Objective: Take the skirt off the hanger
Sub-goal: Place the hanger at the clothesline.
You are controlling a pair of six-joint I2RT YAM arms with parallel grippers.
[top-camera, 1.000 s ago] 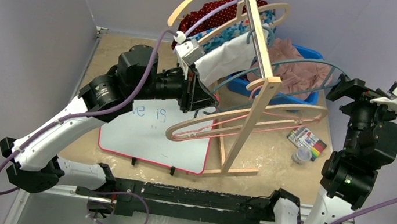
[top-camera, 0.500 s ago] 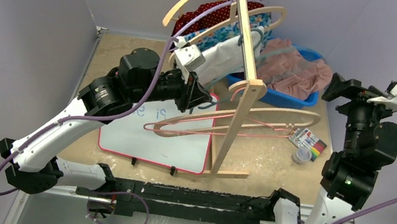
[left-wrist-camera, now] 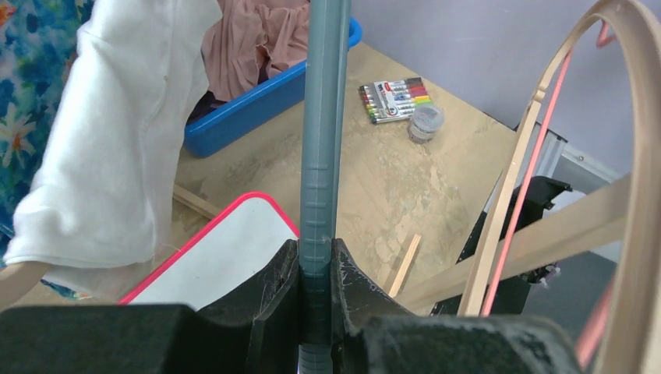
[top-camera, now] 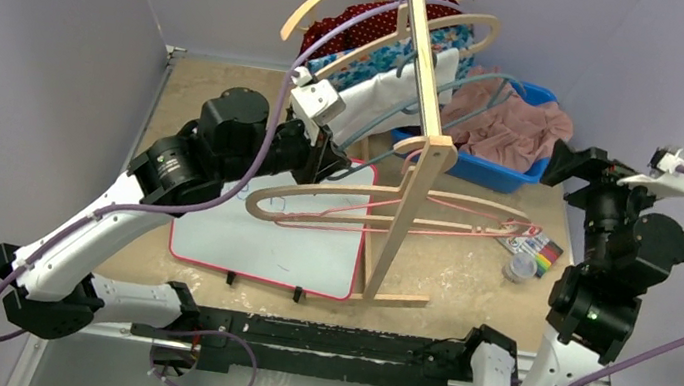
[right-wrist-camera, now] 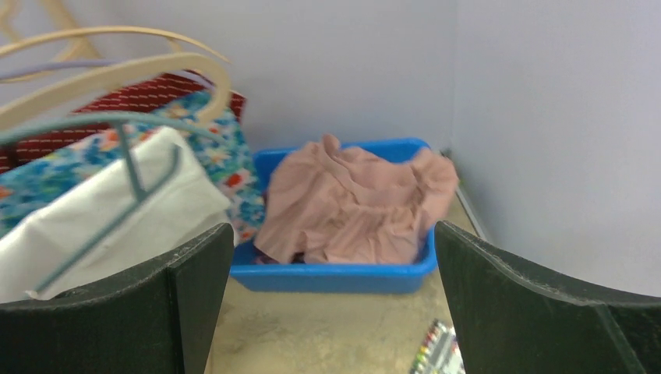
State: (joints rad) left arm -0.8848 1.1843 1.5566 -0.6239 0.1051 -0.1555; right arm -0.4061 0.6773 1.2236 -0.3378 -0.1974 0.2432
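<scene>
A white skirt (top-camera: pixel 387 93) hangs beside a bare grey-blue plastic hanger (top-camera: pixel 488 80) at the wooden rack (top-camera: pixel 413 178). My left gripper (top-camera: pixel 329 146) is shut on that hanger's bar. In the left wrist view the bar (left-wrist-camera: pixel 323 140) runs straight up out of the closed jaws (left-wrist-camera: pixel 316 257), and the skirt (left-wrist-camera: pixel 117 156) hangs to the left of it. My right gripper (top-camera: pixel 579 166) is held up at the right, wide open and holding nothing. Its wrist view looks past its fingers (right-wrist-camera: pixel 331 234) to the skirt (right-wrist-camera: pixel 117 210) and the hanger (right-wrist-camera: pixel 132 156).
A blue bin (top-camera: pixel 483 169) with a pink garment (top-camera: pixel 510 121) sits behind the rack. Red and floral clothes (top-camera: pixel 389 43) hang on wooden hangers, and a bare wooden hanger (top-camera: pixel 337 202) and a pink one stick out low. On the table are a whiteboard (top-camera: pixel 261 237), a marker pack (top-camera: pixel 531 242) and a small jar (top-camera: pixel 519 268).
My left gripper has drawn the grey hanger back to the left. The rack and its low hangers swung left with it. My right arm dipped a little.
</scene>
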